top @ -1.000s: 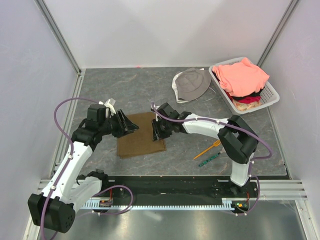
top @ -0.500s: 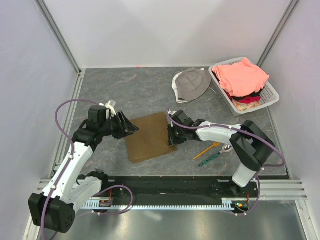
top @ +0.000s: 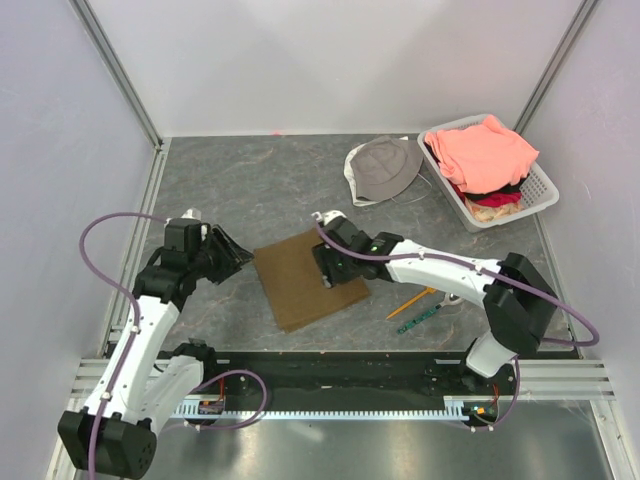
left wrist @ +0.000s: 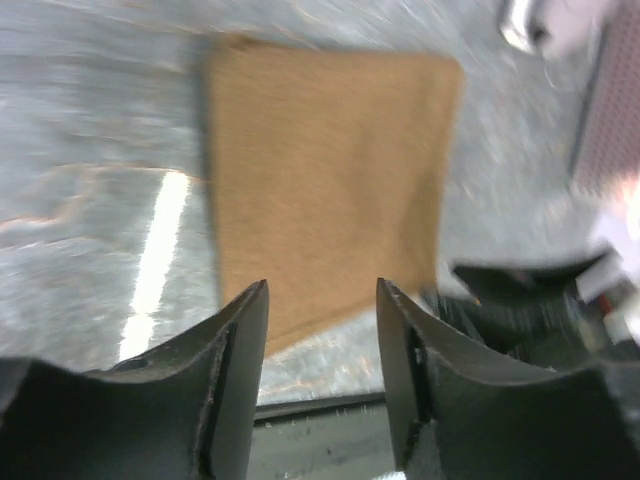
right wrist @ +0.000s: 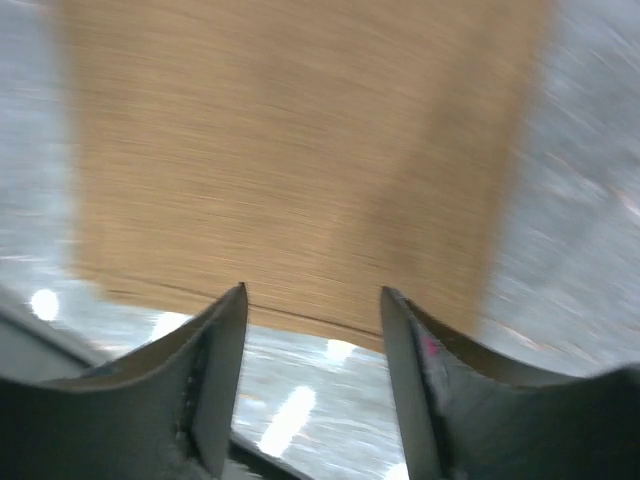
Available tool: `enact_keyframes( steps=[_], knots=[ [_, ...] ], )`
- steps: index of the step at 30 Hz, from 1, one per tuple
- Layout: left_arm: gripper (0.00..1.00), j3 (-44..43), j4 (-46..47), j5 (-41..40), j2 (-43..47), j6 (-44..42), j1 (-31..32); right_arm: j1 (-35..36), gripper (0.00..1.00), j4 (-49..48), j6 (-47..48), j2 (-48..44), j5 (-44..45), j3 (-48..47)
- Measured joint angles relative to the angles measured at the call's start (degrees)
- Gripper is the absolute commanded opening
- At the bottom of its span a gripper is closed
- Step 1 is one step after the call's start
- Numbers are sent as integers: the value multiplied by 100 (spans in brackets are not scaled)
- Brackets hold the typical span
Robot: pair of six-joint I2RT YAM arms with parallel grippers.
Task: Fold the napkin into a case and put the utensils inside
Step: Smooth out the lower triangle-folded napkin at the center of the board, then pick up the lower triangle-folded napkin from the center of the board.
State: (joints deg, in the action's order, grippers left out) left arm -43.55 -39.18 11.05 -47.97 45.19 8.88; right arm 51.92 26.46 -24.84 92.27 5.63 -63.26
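The brown napkin [top: 300,290] lies flat on the table as a folded rectangle, turned at an angle. It also lies in the middle of the left wrist view [left wrist: 330,170] and fills the right wrist view [right wrist: 300,140]. My right gripper [top: 329,270] hangs open over the napkin's right half with nothing between its fingers [right wrist: 312,300]. My left gripper [top: 236,257] is open just left of the napkin's left corner and holds nothing [left wrist: 322,300]. The utensils lie to the right on the table: an orange fork [top: 415,300] and a green patterned utensil [top: 420,318] beside it.
A grey bucket hat [top: 385,165] lies at the back. A white basket [top: 545,185] at the back right holds salmon-pink clothes [top: 485,150]. Enclosure walls stand on three sides, and a black rail runs along the near edge.
The right gripper dragged the napkin rightward, turning it, then opened and let go. The left gripper drew back to the left, off the napkin.
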Motion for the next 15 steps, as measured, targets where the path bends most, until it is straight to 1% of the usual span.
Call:
enact_keyframes(
  steps=[2, 3, 5, 10, 13, 15],
  knots=[
    [66, -61, -273, -361, 120, 195, -133, 450, 67, 42, -61, 221, 79, -498],
    [66, -85, -326, -409, 131, 201, -186, 560, 67, 20, -79, 304, 76, -614],
    [67, -205, -483, -426, 116, 234, -496, 951, 68, 57, -155, 634, 87, -1032],
    [67, -492, -616, 136, -334, 225, -1633, 1696, 68, 179, -304, 1504, 197, -1799],
    [67, -514, -708, 461, -603, 227, -2111, 2022, 66, 321, -372, 1878, 319, -2052],
    [67, -514, -778, 640, -726, 225, -2319, 2170, 63, 448, -413, 2087, 407, -2201]
  ],
)
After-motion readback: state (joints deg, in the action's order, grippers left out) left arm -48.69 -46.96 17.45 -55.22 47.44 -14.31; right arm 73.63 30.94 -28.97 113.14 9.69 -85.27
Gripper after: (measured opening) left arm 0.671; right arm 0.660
